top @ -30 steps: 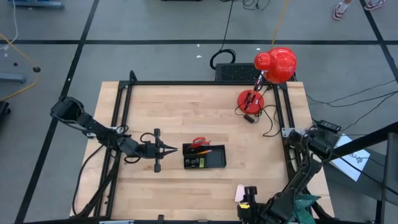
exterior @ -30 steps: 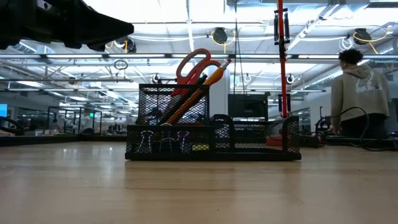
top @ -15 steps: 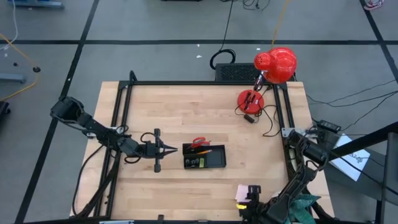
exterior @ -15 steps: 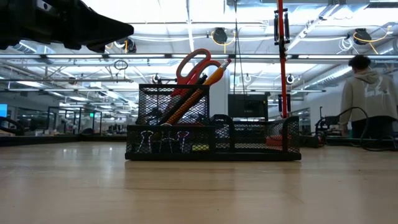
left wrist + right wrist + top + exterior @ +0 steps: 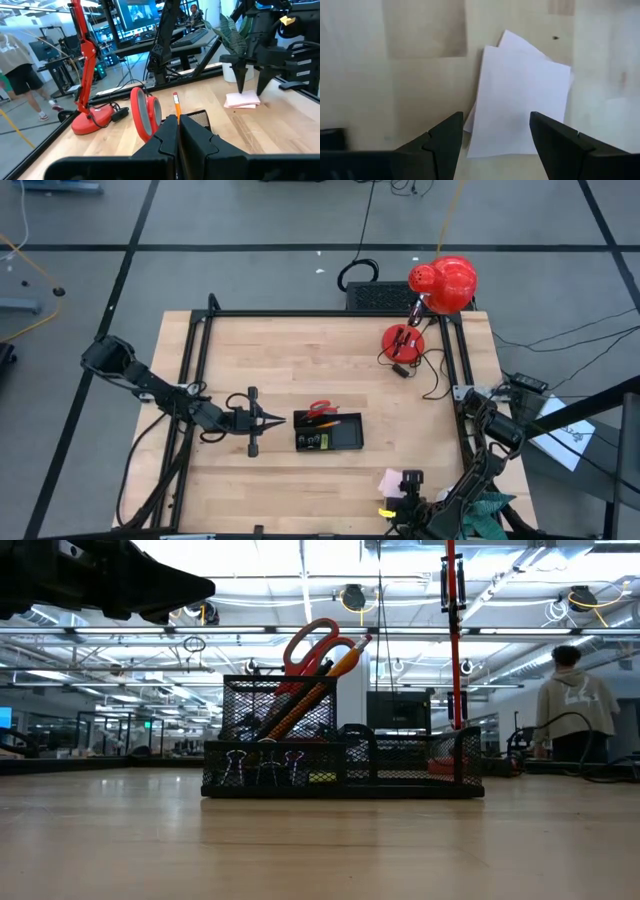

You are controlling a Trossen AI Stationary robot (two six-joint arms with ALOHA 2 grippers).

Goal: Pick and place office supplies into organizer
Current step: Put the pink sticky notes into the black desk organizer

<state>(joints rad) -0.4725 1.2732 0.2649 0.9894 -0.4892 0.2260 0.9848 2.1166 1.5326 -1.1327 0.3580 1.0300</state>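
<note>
Trouble lies between the right gripper [image 5: 492, 137]'s spread jaws — the pink sticky-note pad [image 5: 520, 102], flat on the table [image 5: 290, 350], could slide or fan if pinched off-centre. Farther off, the organizer [image 5: 328, 432] waits beside the left gripper [image 5: 282, 419], jaws together — empty.

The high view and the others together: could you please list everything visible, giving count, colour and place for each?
organizer: one, black mesh, middle of the table, toward its near edge
scissors: one pair, red handles, upright in the organizer's tall cup
pencil: one, orange, leaning in the same cup
binder clips: a few, black, low front compartment
sticky-note pad: one, pink, flat on the table under the right end effector
desk lamp: one, red, far right corner
table: one, light wood
people: two, one standing in the room behind, one seated further back
left end effector: shut, empty, beside the organizer
right end effector: open, over the pad
</note>
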